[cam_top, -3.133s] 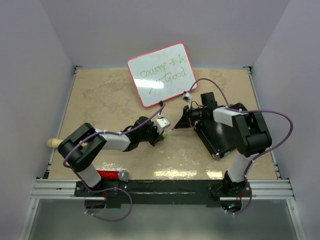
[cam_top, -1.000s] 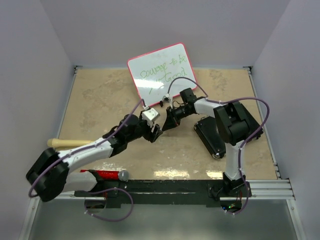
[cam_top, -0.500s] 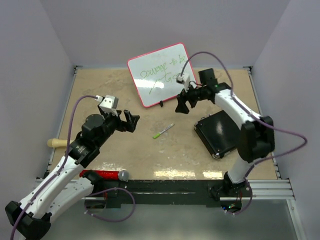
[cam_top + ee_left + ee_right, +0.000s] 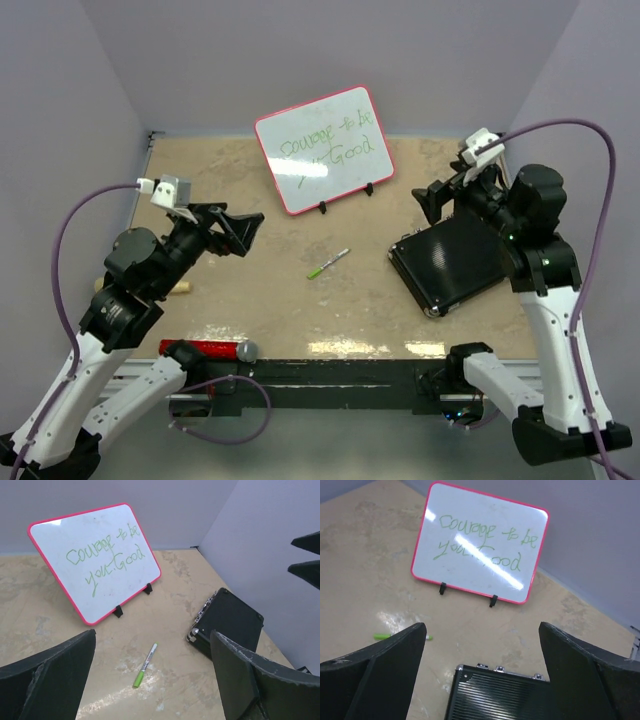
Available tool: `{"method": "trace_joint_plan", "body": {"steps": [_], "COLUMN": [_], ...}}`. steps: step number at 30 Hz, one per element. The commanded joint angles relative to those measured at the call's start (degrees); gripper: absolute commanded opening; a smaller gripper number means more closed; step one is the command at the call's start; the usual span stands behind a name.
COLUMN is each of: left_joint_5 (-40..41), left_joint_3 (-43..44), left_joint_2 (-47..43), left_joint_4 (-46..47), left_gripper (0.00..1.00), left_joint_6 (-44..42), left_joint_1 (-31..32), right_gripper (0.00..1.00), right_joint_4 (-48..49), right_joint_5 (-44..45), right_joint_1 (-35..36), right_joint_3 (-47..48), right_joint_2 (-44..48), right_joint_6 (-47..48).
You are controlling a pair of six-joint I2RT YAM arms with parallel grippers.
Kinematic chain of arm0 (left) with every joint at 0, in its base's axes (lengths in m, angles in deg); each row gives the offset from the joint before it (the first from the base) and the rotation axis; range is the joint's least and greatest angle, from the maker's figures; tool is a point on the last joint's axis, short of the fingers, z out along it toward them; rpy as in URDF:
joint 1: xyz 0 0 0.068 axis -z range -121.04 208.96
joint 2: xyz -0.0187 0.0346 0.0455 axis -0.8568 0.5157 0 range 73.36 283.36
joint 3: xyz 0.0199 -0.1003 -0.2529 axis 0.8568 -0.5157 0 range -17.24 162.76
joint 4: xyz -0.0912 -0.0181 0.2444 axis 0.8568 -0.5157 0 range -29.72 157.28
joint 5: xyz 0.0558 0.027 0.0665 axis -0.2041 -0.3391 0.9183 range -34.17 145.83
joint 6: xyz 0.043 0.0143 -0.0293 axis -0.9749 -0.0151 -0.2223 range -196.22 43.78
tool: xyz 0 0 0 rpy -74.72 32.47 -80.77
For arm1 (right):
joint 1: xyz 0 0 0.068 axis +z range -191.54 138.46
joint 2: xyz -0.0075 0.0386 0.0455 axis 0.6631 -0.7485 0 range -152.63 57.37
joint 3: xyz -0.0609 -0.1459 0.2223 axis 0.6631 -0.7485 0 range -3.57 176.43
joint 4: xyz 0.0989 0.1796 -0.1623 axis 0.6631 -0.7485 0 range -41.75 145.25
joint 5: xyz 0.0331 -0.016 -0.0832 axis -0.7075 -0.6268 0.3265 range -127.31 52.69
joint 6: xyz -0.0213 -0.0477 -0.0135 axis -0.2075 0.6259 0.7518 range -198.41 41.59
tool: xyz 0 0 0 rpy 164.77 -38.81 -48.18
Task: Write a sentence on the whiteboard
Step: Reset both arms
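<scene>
The whiteboard stands propped on its black feet at the back of the table, red-rimmed, with green handwriting across it; it also shows in the left wrist view and the right wrist view. A green marker lies loose on the table in front of it. My left gripper hangs open above the left side of the table, empty. My right gripper is raised at the right, open and empty, above the black case.
A black ribbed case lies at the right. A red-handled tool lies at the near edge, and a wooden stick sits at the left under my left arm. Walls close in the table on three sides.
Both grippers were together near the table's middle a second ago. They have opened, left the marker lying on the table, and drawn back up and outward to their own sides.
</scene>
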Motion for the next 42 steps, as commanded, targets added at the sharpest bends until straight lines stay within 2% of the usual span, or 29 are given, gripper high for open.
{"method": "trace_joint_plan", "body": {"steps": [1, 3, 6, 15, 24, 35, 42], "left_joint_5": [2.54, 3.25, 3.78, 6.33, 6.42, 2.2, 1.14], "left_joint_3": [1.61, 1.52, 1.7, 0.29, 0.03, -3.31, -13.41], "left_joint_2": [-2.35, -3.5, -4.82, -7.63, -6.14, -8.42, -13.51], "left_joint_4": [-6.57, -7.89, -9.39, -9.92, -9.04, -3.51, 5.63], "left_gripper": [1.0, 1.0, 1.0, 1.0, 1.0, 1.0, 1.0], "left_joint_6": [-2.65, -2.91, -3.44, -3.88, -5.03, -3.35, -8.26], "left_joint_1": [-0.39, -0.39, -0.39, -0.39, -0.39, -0.39, -0.39], "right_gripper": [0.99, 0.99, 0.99, 0.99, 0.99, 0.99, 0.98], "right_joint_4": [0.23, -0.12, -0.21, -0.65, 0.32, 0.23, 4.01], "right_joint_5": [14.07, 18.63, 20.85, 20.15, 18.93, 13.83, 11.28], "right_joint_1": [-0.12, -0.82, -1.7, -4.17, -5.13, -7.15, -7.68], "right_joint_3": [1.74, 2.09, 1.57, 1.92, 0.33, -0.19, -5.72], "right_joint_2": [4.48, 5.36, 6.68, 8.44, 9.76, 10.2, 11.25], "right_joint_6": [-11.57, -13.41, -14.3, -14.92, -13.07, -13.07, -13.95]}}
